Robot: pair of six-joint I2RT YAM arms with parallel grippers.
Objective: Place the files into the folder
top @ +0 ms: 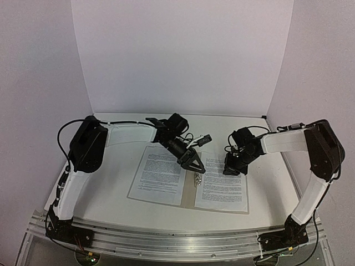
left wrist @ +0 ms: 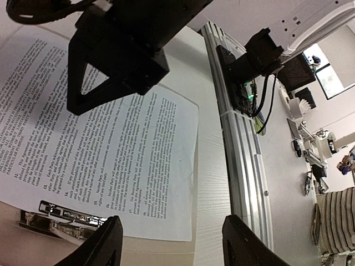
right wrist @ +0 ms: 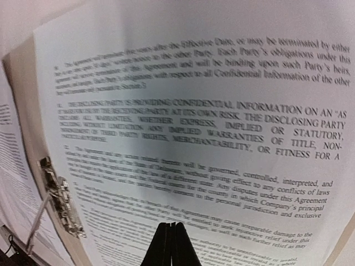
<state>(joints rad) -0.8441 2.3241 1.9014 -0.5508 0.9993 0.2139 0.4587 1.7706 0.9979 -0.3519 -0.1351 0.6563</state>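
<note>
At the middle of the white counter (top: 111, 191): thin beige card folder (top: 189, 195), lying open and flat, small metal clip (top: 197, 178) at its spine. On its left cover: left-hand white printed paper sheet (top: 158, 172); on its right cover: right-hand white printed paper sheet (top: 222, 185), both lying within the folder's outline. Above the spine, just beyond the clip and between the two sheets: left end effector (top: 193, 162), released, fingers (left wrist: 105, 244) spread wide, holding nothing. Over the far part of the right-hand sheet: right end effector (top: 235, 166), clenched, fingers (right wrist: 173, 244) pressed together with nothing between them, pointing down at the print; cannot tell whether touching the paper.
</note>
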